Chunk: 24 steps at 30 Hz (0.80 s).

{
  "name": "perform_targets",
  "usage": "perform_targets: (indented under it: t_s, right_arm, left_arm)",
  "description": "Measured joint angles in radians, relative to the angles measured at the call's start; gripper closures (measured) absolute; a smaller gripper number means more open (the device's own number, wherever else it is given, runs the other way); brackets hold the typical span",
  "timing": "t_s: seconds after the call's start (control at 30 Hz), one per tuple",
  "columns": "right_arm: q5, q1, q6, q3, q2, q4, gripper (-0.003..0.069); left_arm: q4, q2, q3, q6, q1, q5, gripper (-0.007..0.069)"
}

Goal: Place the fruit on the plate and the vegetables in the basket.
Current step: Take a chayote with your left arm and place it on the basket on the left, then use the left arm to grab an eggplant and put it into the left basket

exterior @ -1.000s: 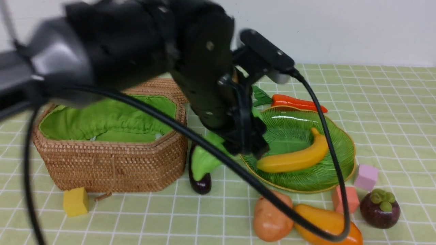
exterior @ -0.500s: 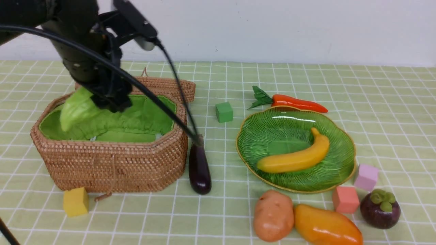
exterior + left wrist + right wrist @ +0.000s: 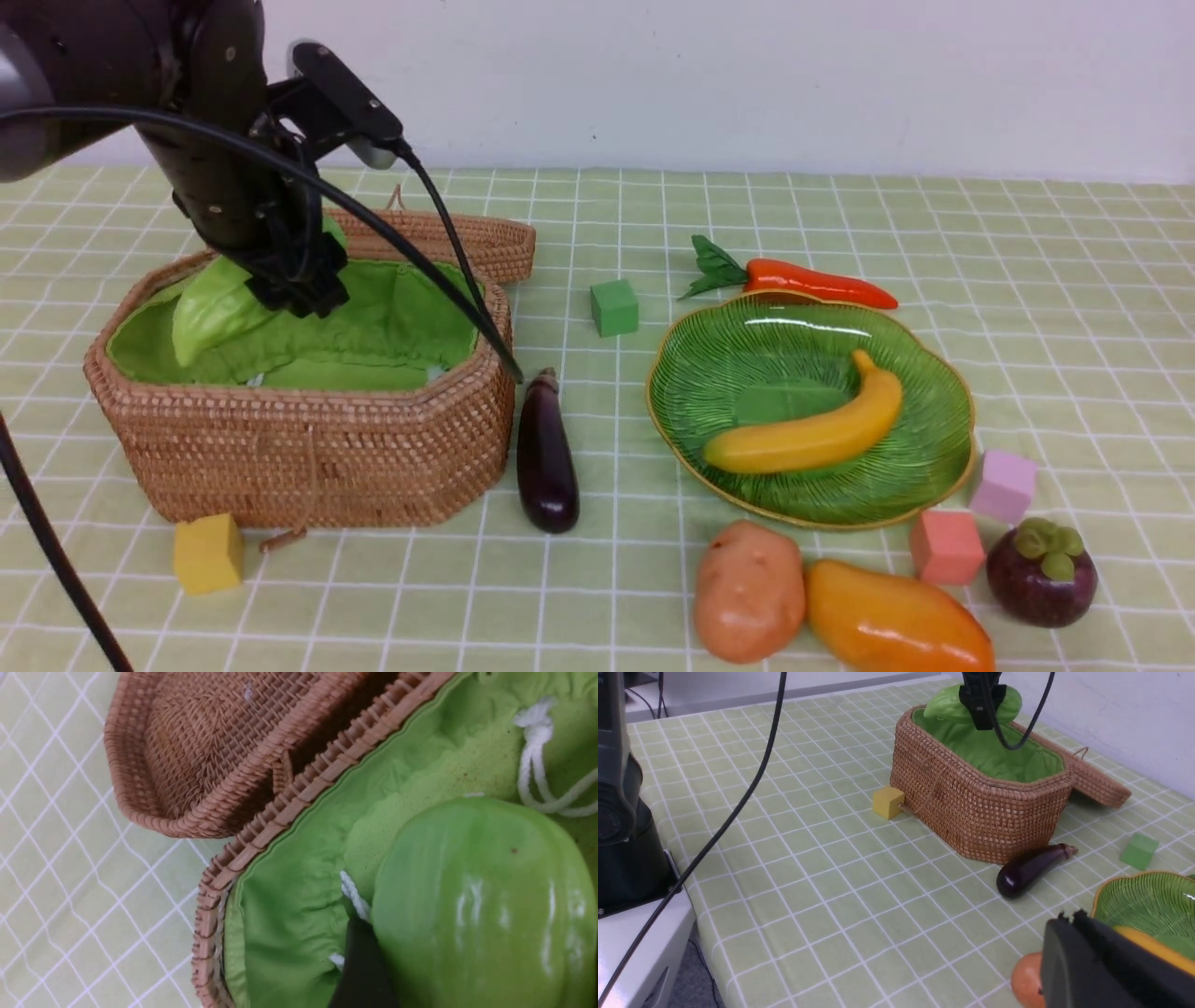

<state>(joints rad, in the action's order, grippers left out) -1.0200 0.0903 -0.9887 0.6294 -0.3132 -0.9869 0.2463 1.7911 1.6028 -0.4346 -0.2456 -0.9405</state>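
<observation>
Front view, upper left: left tool (image 3: 294, 294) grips gourd (image 3: 210, 313) over basket (image 3: 308, 448); only banana (image 3: 812, 434) lies on plate (image 3: 747, 373); right tool (image 3: 1069, 926) seemingly clenched.

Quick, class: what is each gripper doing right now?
Left gripper: closed on the gourd, over the basket.
Right gripper: shut, nothing seen in it.

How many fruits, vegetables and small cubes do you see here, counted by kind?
Fruit: 3, banana, mango, mangosteen.
Vegetables: 4, eggplant, gourd, carrot, potato.
Cubes: 4, yellow cube, green cube, pink cube, lilac cube.
Total: 11.
</observation>
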Motion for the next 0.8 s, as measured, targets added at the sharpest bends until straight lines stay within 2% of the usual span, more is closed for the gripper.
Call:
perform_targets:
  t_s: [0.03,0.07,0.17,0.3,0.4,0.5,0.53,0.57,0.6,0.7,0.73,0.8]
  right_arm:
    - [0.000,0.000,0.000,0.000,0.000,0.000,0.0657]
    - [0.000,0.000,0.000,0.000,0.000,0.000,0.0657]
    - [0.000,0.000,-0.001,0.000,0.000,0.000,0.0656]
    - [0.000,0.000,-0.016,0.000,0.000,0.000,0.0656]
    - [0.000,0.000,-0.020,0.000,0.000,0.000,0.0656]
    - [-0.002,0.000,-0.021,0.000,0.000,0.002,0.0656]
    - [-0.002,0.000,-0.021,0.000,0.000,0.002,0.0656]
    - [-0.002,0.000,-0.023,0.000,0.000,0.002,0.0656]
    - [-0.002,0.000,-0.023,0.000,0.000,0.002,0.0656]
    - [-0.002,0.000,-0.023,0.000,0.000,0.003,0.0656]
    - [-0.002,0.000,-0.023,0.000,0.000,0.006,0.0656]
    - [-0.003,0.000,-0.022,0.000,0.000,0.007,0.0656]
  left_arm:
    - [0.000,0.000,0.000,0.000,0.000,0.000,0.0122]
    - [0.000,-0.006,-0.001,0.001,0.000,0.001,0.0065]
    - [0.000,-0.034,-0.001,0.019,0.001,0.001,-0.0024]
    - [-0.008,-0.073,-0.001,0.077,0.001,-0.002,-0.0040]
    - [-0.059,-0.100,-0.001,0.138,0.001,-0.007,-0.0008]
    - [-0.192,-0.134,-0.001,0.263,-0.034,-0.008,0.0146]
    - [-0.199,-0.136,-0.001,0.274,-0.043,-0.009,0.0160]
    - [-0.246,-0.138,-0.001,0.304,-0.093,-0.022,0.0292]
    - [-0.267,-0.138,-0.001,0.316,-0.133,-0.033,0.0374]
    - [-0.283,-0.131,-0.001,0.339,-0.225,-0.068,0.0535]
    - [-0.291,-0.118,-0.001,0.373,-0.310,-0.094,0.0620]
    - [-0.299,-0.097,-0.001,0.424,-0.398,-0.115,0.0638]
